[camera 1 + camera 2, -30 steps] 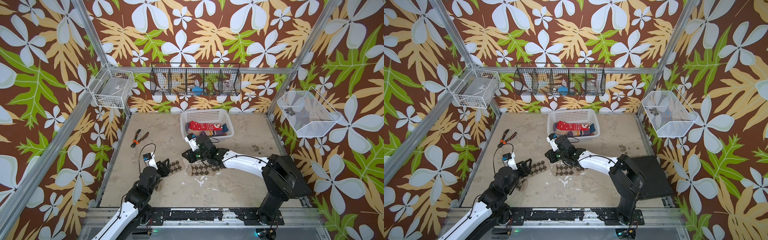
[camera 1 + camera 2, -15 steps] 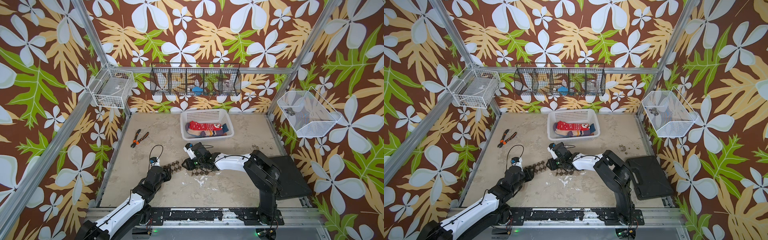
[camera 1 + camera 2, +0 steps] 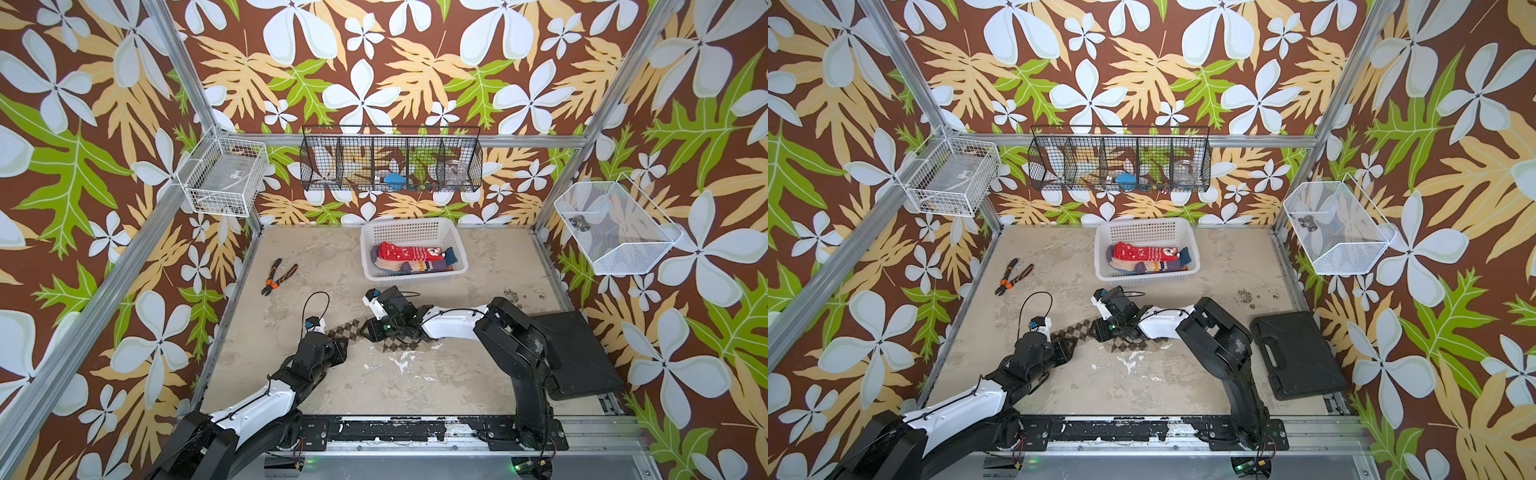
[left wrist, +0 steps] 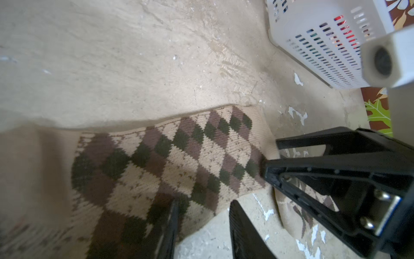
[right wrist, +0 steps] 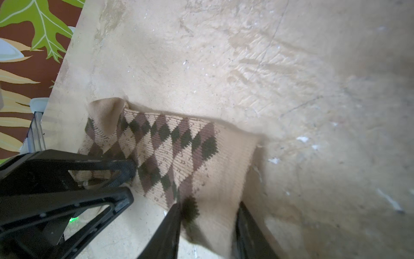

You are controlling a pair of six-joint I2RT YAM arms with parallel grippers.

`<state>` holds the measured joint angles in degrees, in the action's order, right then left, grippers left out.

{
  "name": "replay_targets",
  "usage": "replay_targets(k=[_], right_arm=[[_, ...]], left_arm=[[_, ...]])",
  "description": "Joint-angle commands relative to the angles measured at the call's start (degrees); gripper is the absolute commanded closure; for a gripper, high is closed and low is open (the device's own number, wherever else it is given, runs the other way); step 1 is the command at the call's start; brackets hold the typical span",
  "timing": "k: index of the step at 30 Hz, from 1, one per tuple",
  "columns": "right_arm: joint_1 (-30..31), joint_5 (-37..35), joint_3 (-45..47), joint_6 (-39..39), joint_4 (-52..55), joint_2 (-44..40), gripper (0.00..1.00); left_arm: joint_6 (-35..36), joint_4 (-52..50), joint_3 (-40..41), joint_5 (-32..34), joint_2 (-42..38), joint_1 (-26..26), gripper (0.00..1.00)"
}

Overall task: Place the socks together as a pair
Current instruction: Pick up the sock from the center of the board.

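Note:
Two brown argyle socks are out on the table. One sock [image 3: 348,331] [image 3: 1073,330] [image 4: 168,161] [image 5: 170,152] stretches between my grippers, slightly raised and casting a shadow. My left gripper [image 3: 341,338] [image 4: 201,206] [image 5: 128,182] has its narrow-set jaws on one end. My right gripper [image 3: 371,328] [image 5: 208,208] [image 4: 271,155] has the beige cuff filling its jaws. The second argyle sock [image 3: 397,344] [image 3: 1125,345] [image 4: 298,213] lies flat, partly under the right gripper. More socks, a red snowflake one [image 3: 409,251] on top, fill the white basket [image 3: 411,224] [image 4: 313,22].
Orange-handled pliers [image 3: 279,275] lie at the left of the table. A black case [image 3: 577,353] sits at the right edge. A white wire basket [image 3: 224,178], a black wire rack [image 3: 390,162] and a white mesh bin [image 3: 611,226] hang on the walls.
My right gripper moved down and slightly back toward me. The left arm lowered its gripper. The left jaws narrowed and the right jaws widened.

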<state>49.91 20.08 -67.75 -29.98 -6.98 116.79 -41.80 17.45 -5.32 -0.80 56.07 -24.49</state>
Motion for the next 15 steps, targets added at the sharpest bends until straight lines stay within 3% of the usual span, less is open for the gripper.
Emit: replay_targets(k=[1,5,9,15], right_arm=[[0.10,2.04,-0.05,-1.36,-0.61,-0.18,0.78],[0.10,3.10,1.02,-2.22,-2.29,-2.09,1.00],[-0.40,4.56,2.54,-3.11,-3.32,-6.09,1.00],[-2.54,4.99,6.33,-2.77,-0.73,-16.28,1.00]], left_arm=[[0.40,0.15,-0.30,-1.65,0.14,0.14,0.59],[0.93,-0.33,-0.34,-2.39,-2.01,0.14,0.58],[2.59,-5.12,-2.56,-1.81,-9.30,0.14,0.50],[5.55,-12.27,-5.34,5.45,-22.53,0.14,0.44]])
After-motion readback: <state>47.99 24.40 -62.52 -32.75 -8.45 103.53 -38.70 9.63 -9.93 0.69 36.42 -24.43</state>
